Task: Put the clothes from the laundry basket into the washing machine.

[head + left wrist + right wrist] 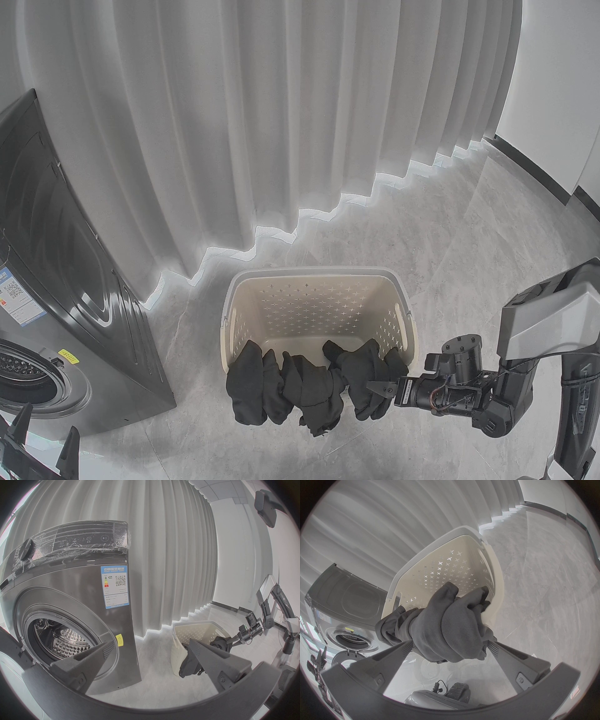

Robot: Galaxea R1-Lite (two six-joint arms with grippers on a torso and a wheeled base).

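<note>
Step in hand, by judgement: first pick from the laundry basket [312, 272]. No transfer done yet, going by the bare metal in the visible part of the drum opening [59, 639].

Basket on the floor before a pale curtain [281, 125], right of the washing machine [69, 281] and apart from it. Dark clothes [300, 384] bunched in a row over the basket's near rim, hanging partly outside. Bare perforated wall behind them.

Right gripper [382, 387] level with the right end of the bundle, arm reaching in from the right. In the right wrist view, fingers [400, 648] spread wide, one on each side of a thick fold of cloth, not pressed in. Read as apart and straddling, not clamped.

Left gripper [45, 434] low by the machine's front, fingers apart, holding nothing, facing the drum opening. Door [342, 659] swung open, so no obstacle there.

Next move, as judged:
- Close on the fold, then lift.
- Needs a deep bite, since soft bulky cloth slips from a shallow pinch.
- Looks twisted together along the rim, so expect neighbouring pieces to trail, or the light basket to tug and tip.
- Raise high enough for the hanging ends to clear the rim before carrying left toward the drum.
</note>
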